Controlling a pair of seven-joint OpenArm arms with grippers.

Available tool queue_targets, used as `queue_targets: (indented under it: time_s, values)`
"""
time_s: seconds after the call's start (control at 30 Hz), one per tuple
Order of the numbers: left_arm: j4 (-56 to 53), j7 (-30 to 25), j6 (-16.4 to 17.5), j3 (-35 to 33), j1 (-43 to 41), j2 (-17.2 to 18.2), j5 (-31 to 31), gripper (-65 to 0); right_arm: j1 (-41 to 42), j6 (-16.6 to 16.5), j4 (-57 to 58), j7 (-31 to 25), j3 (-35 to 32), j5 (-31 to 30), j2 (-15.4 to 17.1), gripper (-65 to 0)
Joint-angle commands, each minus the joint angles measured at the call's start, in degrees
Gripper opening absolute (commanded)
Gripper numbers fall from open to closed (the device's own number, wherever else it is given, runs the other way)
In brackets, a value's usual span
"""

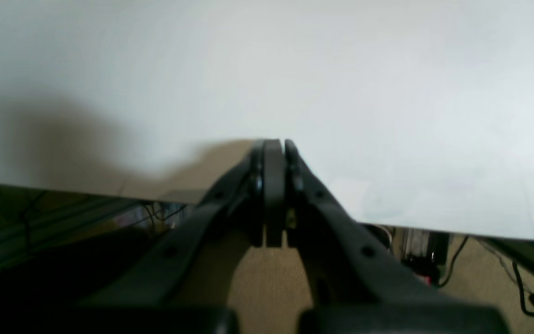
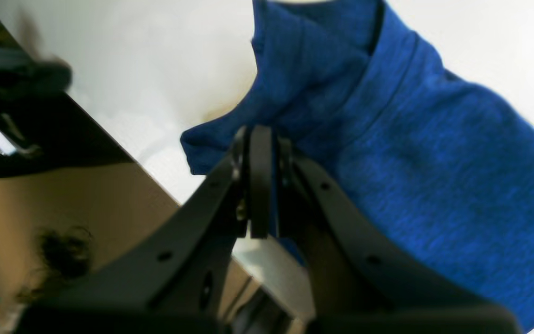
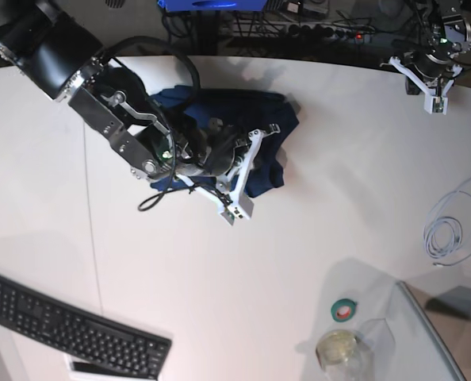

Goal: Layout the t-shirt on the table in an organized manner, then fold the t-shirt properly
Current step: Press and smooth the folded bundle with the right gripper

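Right gripper pinched on bunched t-shirt, long axis unclear.

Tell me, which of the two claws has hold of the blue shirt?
The right gripper, pinched shut on the t-shirt. The left gripper is shut too, but over bare table.

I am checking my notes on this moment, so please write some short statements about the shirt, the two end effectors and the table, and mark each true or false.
1. The right end effector is shut on the t-shirt. True.
2. The t-shirt lies flat and spread out. False: it is bunched up in a heap on the table.
3. The left end effector holds a sleeve. False: it is shut on nothing, by the table's edge, away from the shirt.
4. A keyboard lies on the table. True.
5. The t-shirt is red. False: it is blue.
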State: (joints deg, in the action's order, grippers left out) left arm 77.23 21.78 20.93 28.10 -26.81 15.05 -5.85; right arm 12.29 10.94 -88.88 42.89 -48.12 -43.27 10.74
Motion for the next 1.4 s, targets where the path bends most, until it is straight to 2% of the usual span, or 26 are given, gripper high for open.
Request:
queue_targets:
  time_s: [0.0, 0.1, 0.17, 0.27, 0.57, 0.77, 0.9, 1.07, 1.13, 1.2, 1.37]
  values:
    - [0.6, -0.4, -0.1, 0.3, -0.2, 0.5, -0.1, -65.0, 1.7, -0.3, -0.7, -1.4, -1.0, -0.6, -0.5, -62.9]
    - [0.6, -0.4, -0.1, 0.3, -0.3, 0.5, -0.1, -65.0, 2.1, -0.3, 2.3, -2.1, -3.2, -0.7, -0.7, -62.9]
    - [0.6, -0.4, -0.1, 0.3, -0.3, 0.5, -0.2, -65.0, 2.0, -0.5, 6.6, -2.1, -3.4, -0.6, -2.3, -62.9]
    - [0.6, -0.4, -0.1, 0.3, -0.3, 0.5, 0.1, -65.0, 1.9, -0.5, 9.8, -2.1, -4.3, -0.6, -2.8, -62.9]
    - [0.6, -0.4, -0.1, 0.3, 0.0, 0.6, 0.1, -65.0, -0.6, -0.5, 10.0, -1.5, -6.9, -0.8, -2.4, -62.9]
    - [0.5, -0.4, -0.1, 0.3, 1.1, 0.8, 0.2, -65.0, -0.6, -0.5, 10.4, 1.5, -6.5, -0.7, -2.4, -62.9]
    - [0.6, -0.4, -0.1, 0.3, 1.2, 0.9, 0.2, -65.0, -0.7, -0.3, 8.0, 4.4, -6.4, -1.1, -1.1, -62.9]
    - [0.6, -0.4, -0.1, 0.3, 1.2, 0.9, 0.2, -65.0, -2.2, -0.2, -3.5, 6.9, -4.6, -0.8, 0.1, -62.9]
    - [0.6, -0.4, -0.1, 0.3, 1.2, 0.9, 0.2, -65.0, -2.1, -0.2, -4.3, 6.9, -2.3, -0.8, -0.3, -62.9]
    - [0.6, -0.4, -0.1, 0.3, 1.2, 0.9, 0.2, -65.0, -1.1, -0.2, -3.8, 6.8, -0.7, -0.6, -2.3, -62.9]
    - [0.6, -0.4, -0.1, 0.3, 1.2, 0.9, 0.2, -65.0, 2.1, -0.2, 2.1, 6.5, -3.9, -0.6, -6.0, -62.9]
